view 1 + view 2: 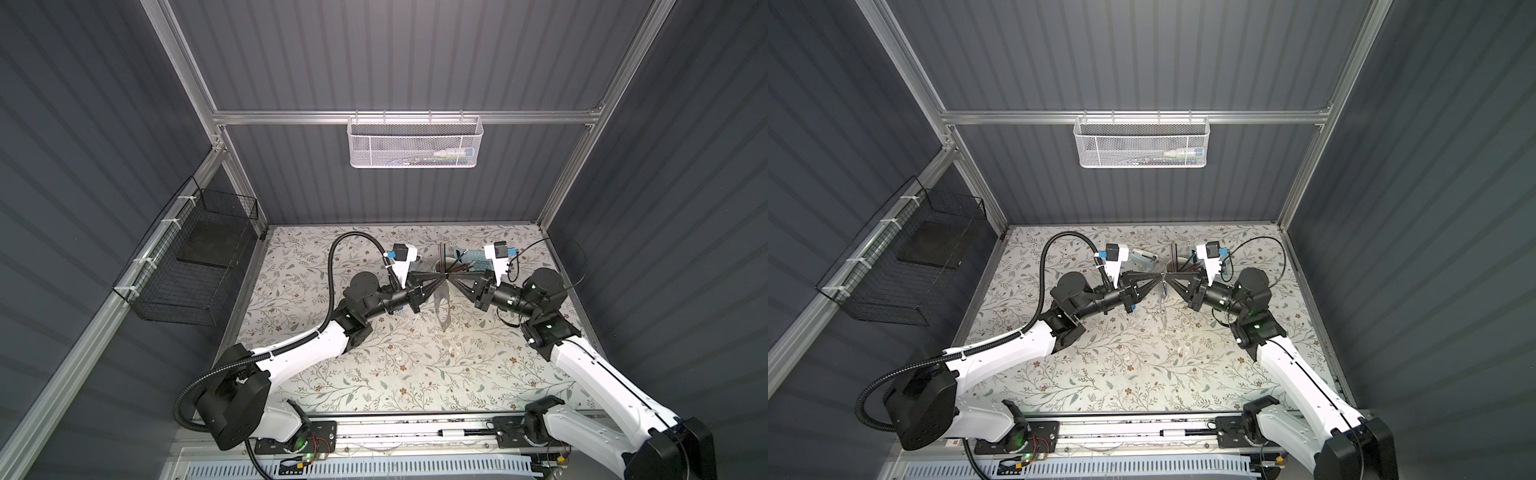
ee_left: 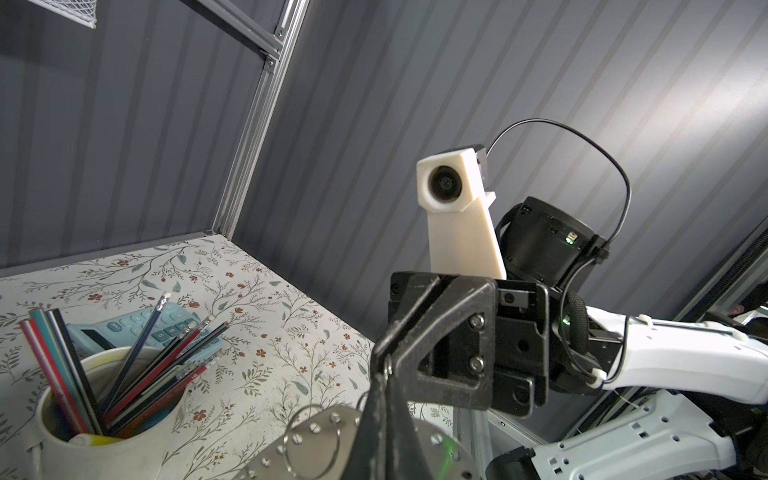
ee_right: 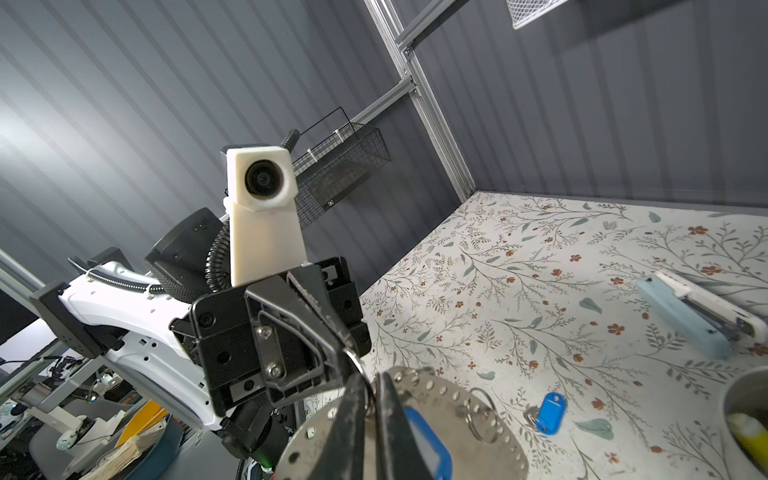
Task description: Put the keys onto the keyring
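Both grippers meet tip to tip above the middle of the table. The keyring (image 1: 441, 309), a flat grey oval plate with studs along its rim (image 2: 316, 440), hangs below them. My left gripper (image 2: 382, 374) is shut on the keyring's upper rim (image 3: 478, 444). My right gripper (image 3: 372, 384) is shut on a small wire ring, and a key with a blue tag (image 3: 430, 451) hangs from it against the plate. A loose wire ring (image 3: 480, 415) sits through the rim. A second blue-tagged key (image 3: 549, 413) lies on the table.
A white cup of pencils (image 2: 104, 440) and a teal calculator (image 2: 158, 328) stand just behind the grippers. A pale blue stapler (image 3: 698, 320) lies at the back. A white mesh basket (image 1: 415, 141) hangs on the rear rail, a black wire basket (image 1: 191, 257) on the left wall.
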### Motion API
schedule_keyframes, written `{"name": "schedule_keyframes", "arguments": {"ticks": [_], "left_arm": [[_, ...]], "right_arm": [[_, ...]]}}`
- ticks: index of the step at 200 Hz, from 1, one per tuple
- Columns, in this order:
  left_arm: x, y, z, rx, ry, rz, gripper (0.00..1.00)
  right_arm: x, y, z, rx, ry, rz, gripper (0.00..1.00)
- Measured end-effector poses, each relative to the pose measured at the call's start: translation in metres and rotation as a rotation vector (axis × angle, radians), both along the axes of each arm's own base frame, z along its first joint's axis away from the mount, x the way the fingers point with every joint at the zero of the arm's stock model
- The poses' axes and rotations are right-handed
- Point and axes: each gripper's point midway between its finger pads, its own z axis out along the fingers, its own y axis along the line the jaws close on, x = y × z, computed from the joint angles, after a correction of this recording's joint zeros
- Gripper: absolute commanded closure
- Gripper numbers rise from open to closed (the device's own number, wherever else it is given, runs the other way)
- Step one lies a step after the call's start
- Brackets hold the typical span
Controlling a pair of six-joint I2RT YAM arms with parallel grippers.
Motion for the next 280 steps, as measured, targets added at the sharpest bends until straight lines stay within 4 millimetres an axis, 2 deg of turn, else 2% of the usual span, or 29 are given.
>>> {"name": "schedule_keyframes", "arguments": {"ticks": [74, 176, 186, 207, 280], "left_arm": [[0.002, 0.001, -0.005, 0.01, 0.012, 0.015, 1.0], [0.003, 0.001, -0.011, 0.026, 0.01, 0.024, 1.0], [0.004, 0.001, -0.012, 0.03, 0.008, 0.025, 1.0], [0.003, 0.002, -0.012, 0.036, 0.002, 0.027, 1.0], [0.002, 0.001, -0.012, 0.034, -0.001, 0.019, 1.0]], "right_arm": [[-0.002, 0.0, -0.004, -0.006, -0.022, 0.005, 1.0], [-0.002, 0.001, -0.009, -0.018, -0.042, 0.006, 1.0], [-0.002, 0.001, -0.009, -0.019, -0.045, 0.006, 0.91], [-0.002, 0.001, -0.009, -0.022, -0.057, 0.007, 0.79], [-0.008, 0.002, -0.007, 0.004, -0.069, 0.022, 0.73]]}}
